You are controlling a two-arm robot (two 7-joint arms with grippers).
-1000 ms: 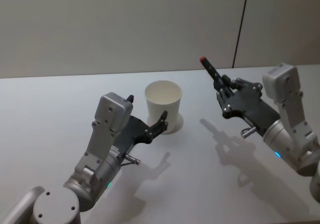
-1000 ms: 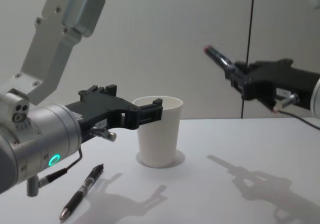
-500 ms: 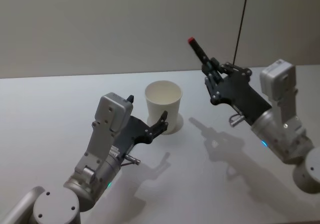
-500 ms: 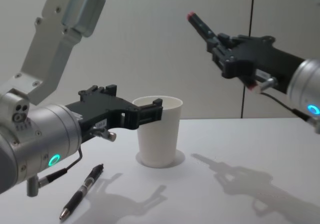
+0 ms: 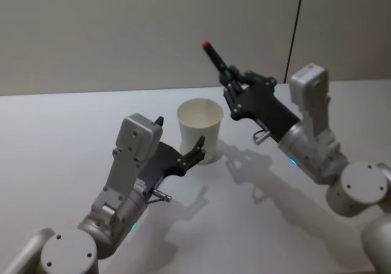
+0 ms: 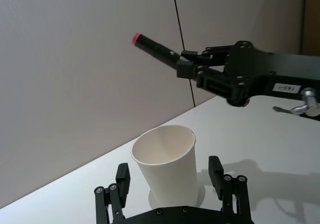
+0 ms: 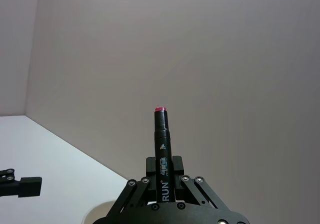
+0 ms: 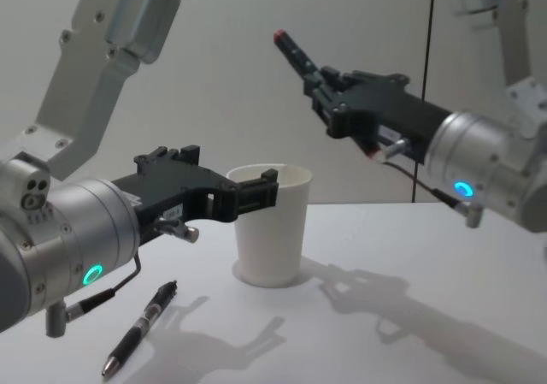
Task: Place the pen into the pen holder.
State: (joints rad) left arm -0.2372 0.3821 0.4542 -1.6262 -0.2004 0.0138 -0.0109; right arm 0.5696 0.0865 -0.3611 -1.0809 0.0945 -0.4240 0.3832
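My right pincer (image 5: 231,91) is clamped on the pen (image 5: 214,57), gripping the lower part of the barrel. The red-tipped end sticks up and slants away from my palm. The pen hangs in the air above the table (image 5: 61,133), just beside and higher than the pen holder (image 5: 200,130), and is not over its mouth yet.

I judge the pen to be light, stiff and smooth. A slim, hard barrel like this can swivel or slide between 2 narrow fingers, so a firm hold low on the barrel suits it. That also leaves the long part free to lead into the cup.

The holder is a thin paper cup, which I judge light and easy to tip or dent. My left pincer (image 5: 180,132) is spread wide, with 1 finger on each side of the cup's wall. From the left wrist view there seems to be a gap on both sides.

As far as I can see into the cup, nothing is in it.

In the chest view, a second pen (image 8: 141,326) lies flat on the table near my left arm.
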